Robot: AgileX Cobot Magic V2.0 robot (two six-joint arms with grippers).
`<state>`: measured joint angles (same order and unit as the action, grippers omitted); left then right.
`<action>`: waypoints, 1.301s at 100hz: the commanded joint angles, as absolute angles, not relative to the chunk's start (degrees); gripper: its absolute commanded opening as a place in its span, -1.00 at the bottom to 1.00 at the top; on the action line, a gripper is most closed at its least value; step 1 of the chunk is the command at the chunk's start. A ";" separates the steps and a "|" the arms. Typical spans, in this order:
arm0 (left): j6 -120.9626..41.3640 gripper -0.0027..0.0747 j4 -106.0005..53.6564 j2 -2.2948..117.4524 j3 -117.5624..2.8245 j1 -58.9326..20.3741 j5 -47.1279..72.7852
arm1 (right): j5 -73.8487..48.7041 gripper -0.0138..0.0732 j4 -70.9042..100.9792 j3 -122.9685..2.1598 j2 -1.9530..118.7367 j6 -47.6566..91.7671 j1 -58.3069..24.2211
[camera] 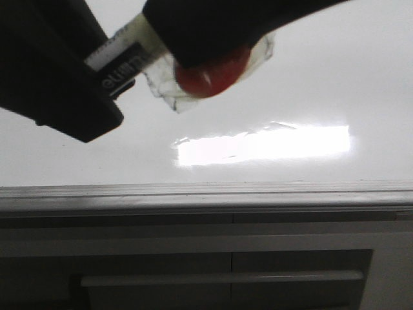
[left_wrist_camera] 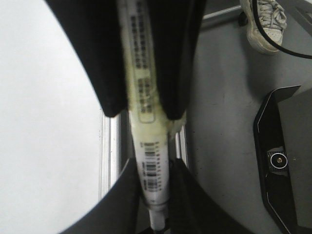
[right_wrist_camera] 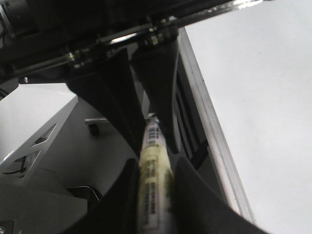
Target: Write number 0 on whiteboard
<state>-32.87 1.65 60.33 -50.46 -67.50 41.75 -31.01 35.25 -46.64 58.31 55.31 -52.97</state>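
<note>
Only frontally, marker's red blob.

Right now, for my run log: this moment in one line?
left hand: shut on marker | right hand: shut on marker | whiteboard: no writing seen

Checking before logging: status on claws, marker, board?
Both claws, left and right, shut on the marker. Whiteboard blank in every view, no 0 drawn. Nothing in the way.
</note>
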 commanded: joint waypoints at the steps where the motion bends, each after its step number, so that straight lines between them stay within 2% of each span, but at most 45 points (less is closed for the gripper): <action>1: -30.21 -0.96 0.00 59.26 -52.30 -68.01 34.04 | -26.17 -0.84 37.13 -48.61 58.09 55.42 -52.80; 10: -23.43 -0.74 0.00 58.58 -52.30 -68.01 32.06 | -26.28 -0.84 36.91 -48.61 57.70 55.42 -52.80; 26: -19.60 0.01 -4.17 53.27 -52.30 -68.01 30.02 | -26.99 -0.82 36.79 -47.55 55.01 53.36 -50.16; 34: -19.60 0.17 -6.56 49.84 -52.07 -68.01 28.94 | -26.86 -0.80 36.78 -45.84 52.31 52.98 -47.41; 47: -18.18 0.07 -7.09 41.73 -49.66 -68.01 27.81 | -26.81 -0.79 36.78 -41.39 46.65 52.53 -41.99; 59: -13.96 -0.14 -4.93 34.29 -44.71 -68.01 27.69 | -26.53 -0.79 36.78 -36.82 40.99 51.39 -37.55; 66: -9.94 -0.36 -3.63 30.22 -40.76 -68.01 27.56 | -25.60 -0.79 36.78 -34.36 38.20 50.85 -35.36; 79: -8.17 -0.99 -3.74 24.14 -33.68 -68.01 27.00 | -23.28 -0.79 36.78 -31.78 35.62 50.60 -32.22; 110: -7.69 -0.98 -4.29 18.95 -25.59 -68.01 14.99 | -5.73 -0.79 36.78 -31.81 41.08 50.60 -30.26; 130: -7.69 -0.98 -4.29 18.95 -25.59 -68.01 13.61 | -6.50 -0.79 37.43 -36.88 51.13 50.60 -30.26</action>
